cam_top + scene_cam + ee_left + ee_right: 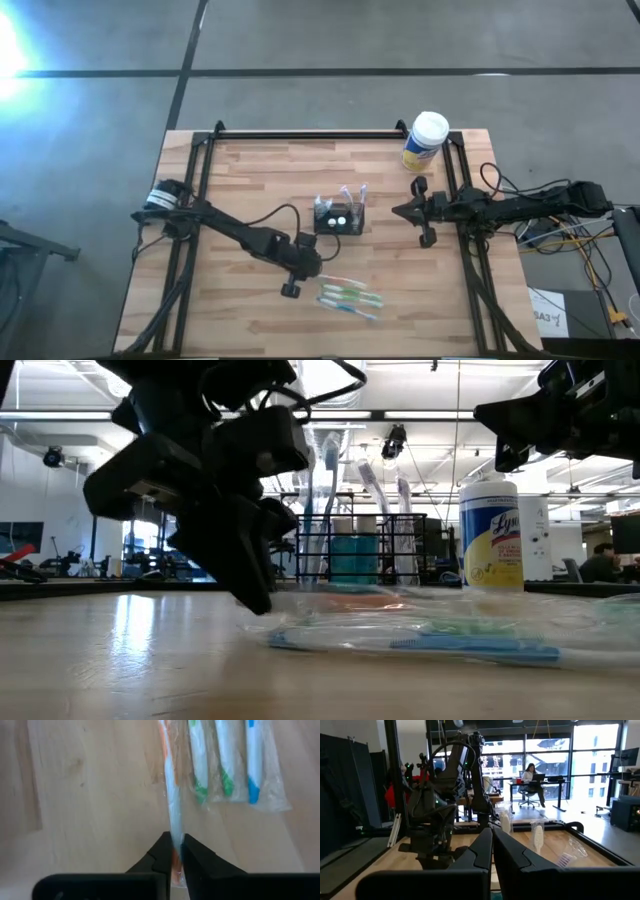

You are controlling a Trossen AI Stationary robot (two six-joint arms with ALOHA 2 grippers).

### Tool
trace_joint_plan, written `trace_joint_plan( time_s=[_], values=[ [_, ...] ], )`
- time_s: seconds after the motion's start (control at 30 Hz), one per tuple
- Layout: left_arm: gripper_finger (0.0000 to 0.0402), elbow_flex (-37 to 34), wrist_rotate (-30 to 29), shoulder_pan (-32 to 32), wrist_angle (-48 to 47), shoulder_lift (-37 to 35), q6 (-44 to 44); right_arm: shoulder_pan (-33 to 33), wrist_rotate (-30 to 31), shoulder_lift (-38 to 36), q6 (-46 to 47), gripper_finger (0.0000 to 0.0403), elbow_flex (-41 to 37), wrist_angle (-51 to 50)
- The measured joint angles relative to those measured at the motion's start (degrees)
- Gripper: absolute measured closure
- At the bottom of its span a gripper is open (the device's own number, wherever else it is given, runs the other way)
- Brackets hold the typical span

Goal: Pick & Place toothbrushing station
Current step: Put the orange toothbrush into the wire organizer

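The black mesh caddy (338,217) stands at the table's middle with several toothbrushes upright in it; it also shows in the low view (365,550). Several toothbrushes in clear wrappers (350,297) lie on the table nearer the front. My left gripper (175,844) is down at their left end, shut on the orange-and-white one (172,795). It also shows in the high view (312,265). My right gripper (403,212) is shut and empty, in the air to the right of the caddy. My left gripper pinches the wrapped orange-and-white toothbrush near one end of its handle (174,832) between its two fingers. The fingers (197,857) slant down toward the table. The brush runs straight away from them, beside the other wrapped brushes. Whether it is lifted I cannot tell.
A yellow canister with a white lid (425,142) stands at the far right corner. A black frame rail (300,135) runs along the table's far edge and sides. Bare wood (240,175) lies left of the caddy. Cables lie off the table's right edge.
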Motion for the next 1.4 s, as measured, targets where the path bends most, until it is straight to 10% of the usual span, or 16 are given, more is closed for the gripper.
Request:
trace_joint_plan(
  time_s=[0.57,0.87,1.07,1.4],
  values=[
    [0.038,-4.8,-8.6,0.0,2.3,-21.7,6.3,0.4,-1.3,0.6,-0.1,0.039,0.1,1.4],
    [0.038,-29.7,-8.9,1.2,38.6,-42.4,8.2,4.3,-1.7,11.9,-7.0,0.0388,4.7,8.0],
    [0.038,-40.4,-8.8,2.0,60.3,-42.9,9.5,5.1,0.0,25.5,-10.8,0.0348,14.9,9.0],
    [0.038,-40.6,-13.6,1.9,61.3,-40.4,12.9,4.9,-0.4,38.3,-11.7,0.023,32.5,8.9]
  ],
)
